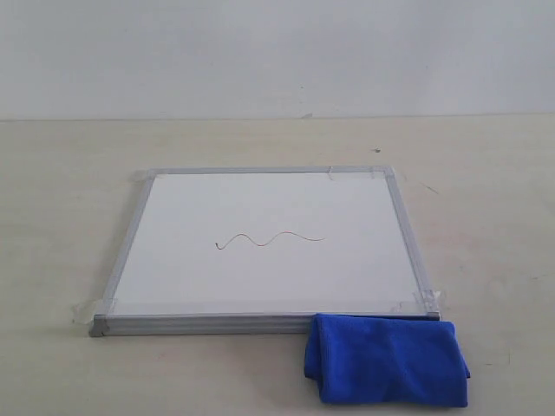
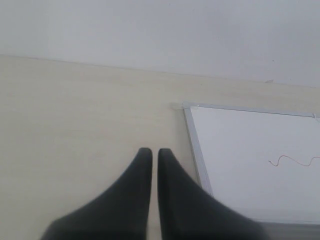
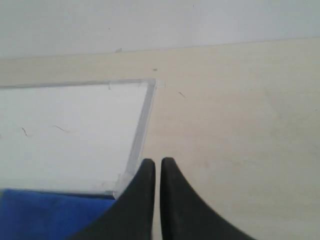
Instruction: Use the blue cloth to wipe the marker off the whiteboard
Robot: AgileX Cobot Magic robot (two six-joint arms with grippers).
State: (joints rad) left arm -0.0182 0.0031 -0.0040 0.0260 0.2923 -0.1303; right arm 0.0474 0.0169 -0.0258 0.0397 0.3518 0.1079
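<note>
The whiteboard (image 1: 269, 251) lies flat on the table, silver-framed, with tape at its corners. A thin wavy marker line (image 1: 269, 239) with a curl at its left end crosses its middle; the marker line (image 2: 295, 161) also shows in the left wrist view. The blue cloth (image 1: 386, 359) lies bunched at the board's near right corner, overlapping the frame. Neither gripper shows in the exterior view. My left gripper (image 2: 151, 152) is shut and empty over bare table beside the whiteboard (image 2: 250, 160). My right gripper (image 3: 157, 163) is shut and empty, held high, short of the blue cloth (image 3: 50, 215) and the whiteboard (image 3: 75, 130).
The pale beige table (image 1: 69, 217) spreads on all sides of the board. A white wall (image 1: 277, 52) rises behind the table's far edge. A few small dark specks (image 1: 376, 150) mark the tabletop.
</note>
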